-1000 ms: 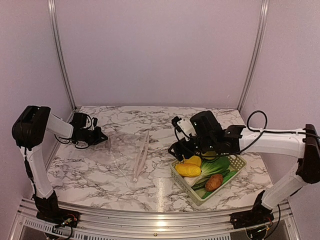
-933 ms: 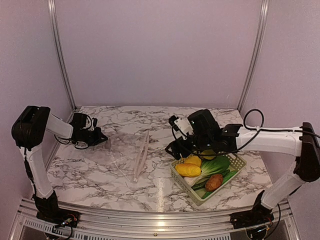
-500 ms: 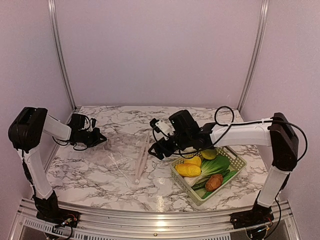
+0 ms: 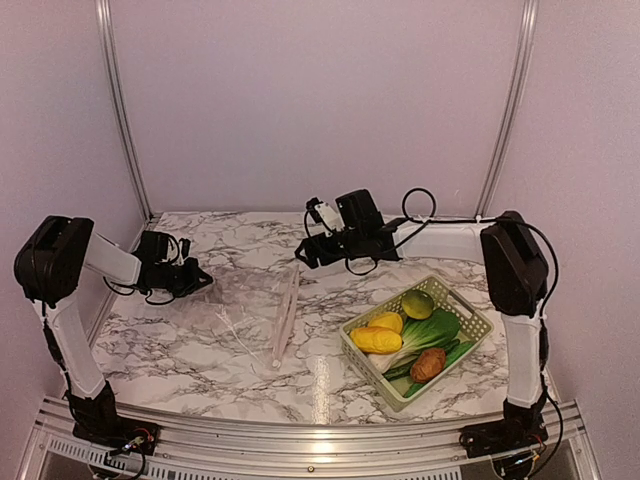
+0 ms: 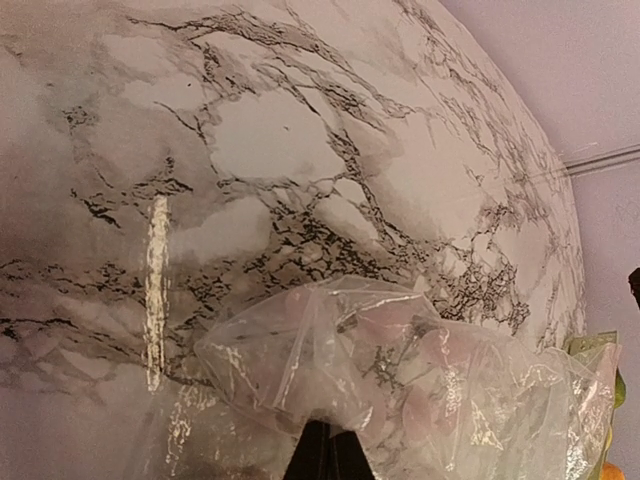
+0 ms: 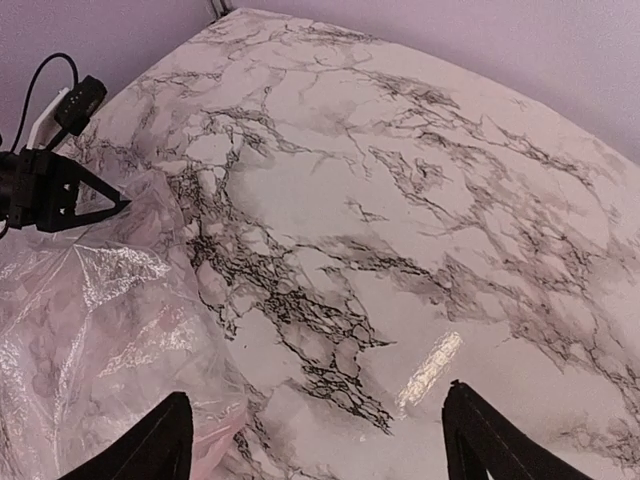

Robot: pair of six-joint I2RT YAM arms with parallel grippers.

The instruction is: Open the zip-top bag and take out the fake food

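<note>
Left gripper point(image 4: 204, 283) is pinched shut on the left edge of the zip-top bag point(image 4: 250, 300), which lies on the marble desk point(image 4: 180, 350) between the left edge and the middle, its zipper strip point(image 4: 284, 312) running far to near. My right gripper point(image 6: 315, 445) hangs spread wide with nothing in it, toward the far edge near the middle, just beside the strip's far end. I see the fake food point(image 4: 378, 340) in the lattice basket point(image 4: 468, 345) toward the near right corner, well apart from the bag.
</note>
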